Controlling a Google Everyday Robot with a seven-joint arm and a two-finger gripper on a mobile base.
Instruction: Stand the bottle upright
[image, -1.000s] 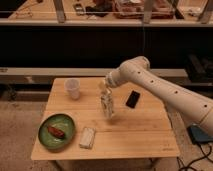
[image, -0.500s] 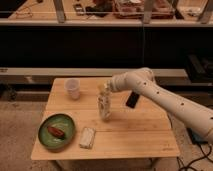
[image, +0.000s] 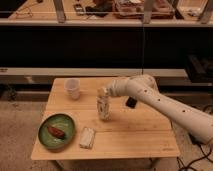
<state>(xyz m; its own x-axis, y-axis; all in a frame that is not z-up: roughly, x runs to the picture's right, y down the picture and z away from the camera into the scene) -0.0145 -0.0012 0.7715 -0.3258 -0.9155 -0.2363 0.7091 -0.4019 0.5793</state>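
Now the bottle (image: 103, 106) stands upright near the middle of the table (image: 145, 140), and the arm has swung lower since a second ago, its gripper (image: 107, 94) at the cap; the job looks nearly done

My gripper (image: 105, 93) hangs over a light wooden square table (image: 140, 136); behind it runs a long dark shelf unit (image: 75, 50), beneath lies speckled grey floor (image: 20, 122)
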